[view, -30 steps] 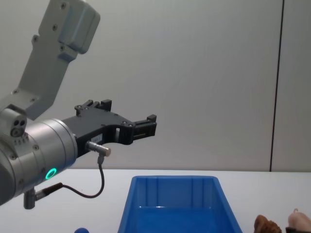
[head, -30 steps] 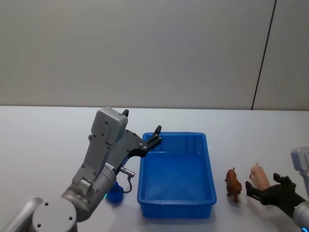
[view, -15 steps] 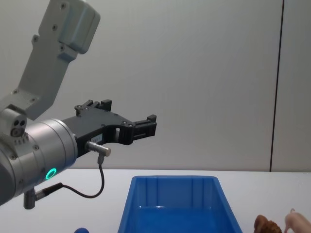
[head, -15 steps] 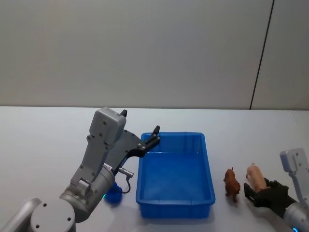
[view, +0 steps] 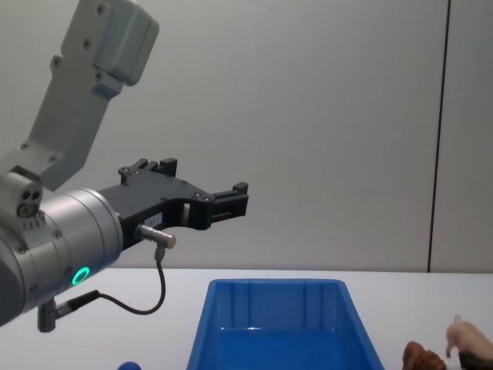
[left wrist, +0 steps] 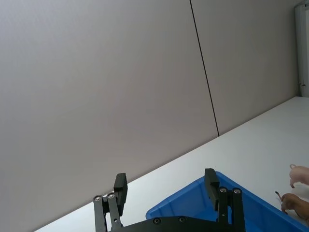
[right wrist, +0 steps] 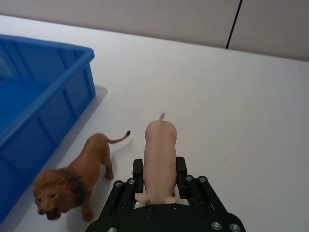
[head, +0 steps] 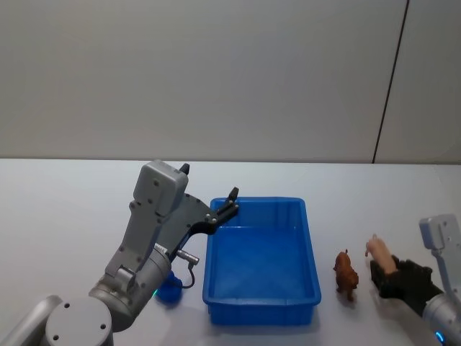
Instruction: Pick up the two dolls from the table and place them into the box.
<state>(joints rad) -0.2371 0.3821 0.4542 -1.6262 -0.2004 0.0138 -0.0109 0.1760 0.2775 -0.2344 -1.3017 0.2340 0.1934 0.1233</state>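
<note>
The pale pink doll point(right wrist: 160, 152) sits between the jaws of my right gripper point(right wrist: 160, 168), which is shut on its body, at the table's right point(head: 384, 265). It is still down at the table point(head: 57, 209), its rump and tail showing low in the chest view. The reddish-brown doll point(head: 347, 272), a lion point(right wrist: 72, 179), stands on the table between the pink doll and the box point(head: 311, 245). The blue box point(right wrist: 48, 111) holds nothing. My left gripper point(left wrist: 165, 186) is open and hovers above the box's far left corner point(head: 211, 180).
A small blue object point(head: 169, 292) lies on the table left of the box, under my left arm. White tabletop stretches to the right of the dolls point(right wrist: 251, 106) and beyond the box to a grey wall.
My right gripper has closed on the pink doll. The brown doll, the box and the left arm have stayed put.
</note>
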